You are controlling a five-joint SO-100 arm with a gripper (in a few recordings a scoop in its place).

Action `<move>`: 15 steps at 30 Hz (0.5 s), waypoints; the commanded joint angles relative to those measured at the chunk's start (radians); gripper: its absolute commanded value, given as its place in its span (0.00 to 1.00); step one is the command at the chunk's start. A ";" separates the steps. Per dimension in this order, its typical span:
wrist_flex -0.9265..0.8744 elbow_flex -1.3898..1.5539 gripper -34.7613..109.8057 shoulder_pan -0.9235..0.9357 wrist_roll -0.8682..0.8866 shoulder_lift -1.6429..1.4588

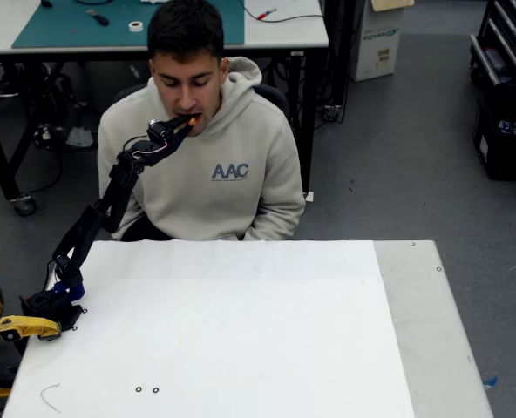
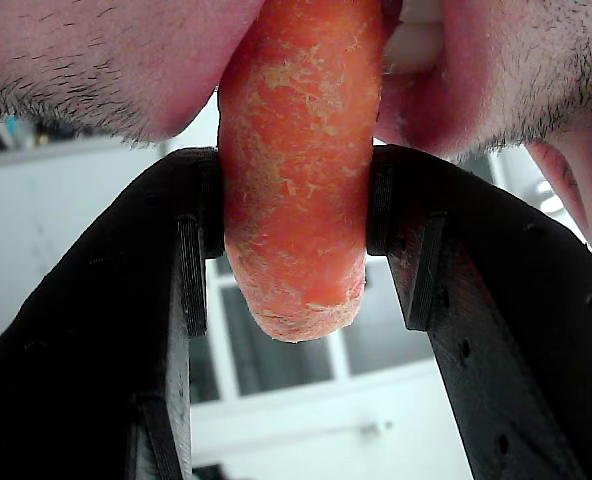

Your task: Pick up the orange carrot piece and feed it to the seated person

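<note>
The seated person (image 1: 227,165) in a beige hoodie sits behind the white table, head bent forward. My black gripper (image 1: 181,127) is raised at his mouth, shut on the orange carrot piece (image 1: 192,120). In the wrist view the carrot piece (image 2: 296,190) stands upright between the two black fingers (image 2: 181,250), which press its sides. Its upper end is between the person's lips (image 2: 416,90), and its lower end hangs free below the pads.
The white table (image 1: 241,340) lies below the arm, with a grey strip (image 1: 432,331) on its right. A yellow clamp-like object (image 1: 27,327) rests by the arm's base at the table's left edge. A desk with a green mat (image 1: 75,26) stands behind the person.
</note>
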State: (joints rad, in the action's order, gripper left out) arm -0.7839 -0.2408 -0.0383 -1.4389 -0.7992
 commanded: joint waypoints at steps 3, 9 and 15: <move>0.002 -0.084 0.26 -0.006 -0.020 -0.061; 0.002 -0.086 0.41 -0.006 -0.011 -0.087; 0.002 -0.086 0.43 -0.005 -0.017 -0.095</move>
State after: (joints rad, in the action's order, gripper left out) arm -0.7839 -0.2408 -0.0353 -1.4435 -0.7992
